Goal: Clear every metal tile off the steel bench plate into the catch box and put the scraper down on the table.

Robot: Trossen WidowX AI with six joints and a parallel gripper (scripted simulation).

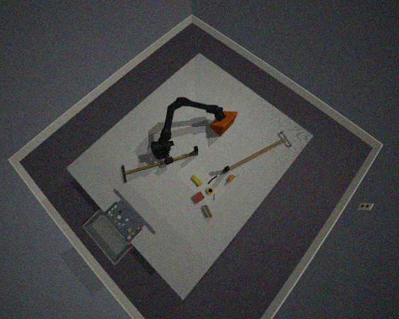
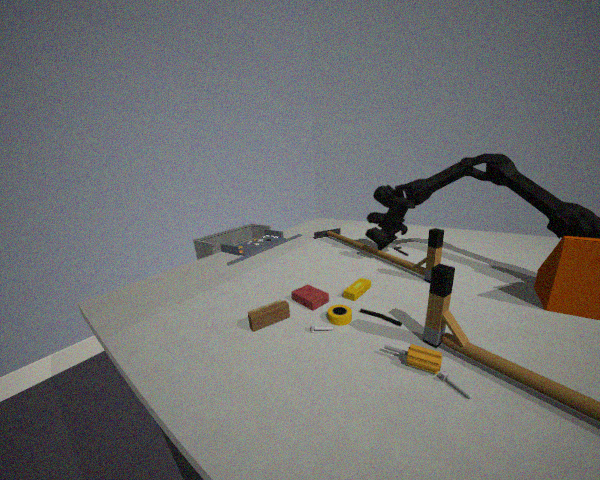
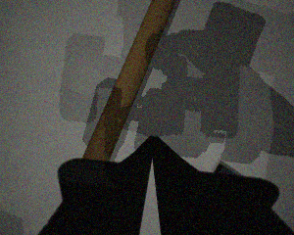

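Observation:
The scraper with the solid dark blade lies on the table, its wooden handle (image 1: 144,168) (image 2: 401,262) (image 3: 132,78) running from the blade near the plate to an upright black-topped grip post. My gripper (image 1: 168,160) (image 2: 381,246) (image 3: 153,140) is shut with nothing between its fingers. It is low by the middle of this handle; in the wrist view the handle passes left of the fingertips. Several small white and orange tiles lie on the steel bench plate (image 1: 134,211) (image 2: 261,249) at the table's edge. The catch box (image 1: 99,243) (image 2: 220,240) adjoins the plate's far end.
A second long tool (image 1: 255,155) (image 2: 533,379) with an open-frame head lies across the table. Nearby lie a yellow block (image 1: 195,180) (image 2: 357,289), red block (image 1: 197,197) (image 2: 309,296), brown block (image 1: 206,211) (image 2: 269,315), tape roll, orange-bodied item, black strip and screw.

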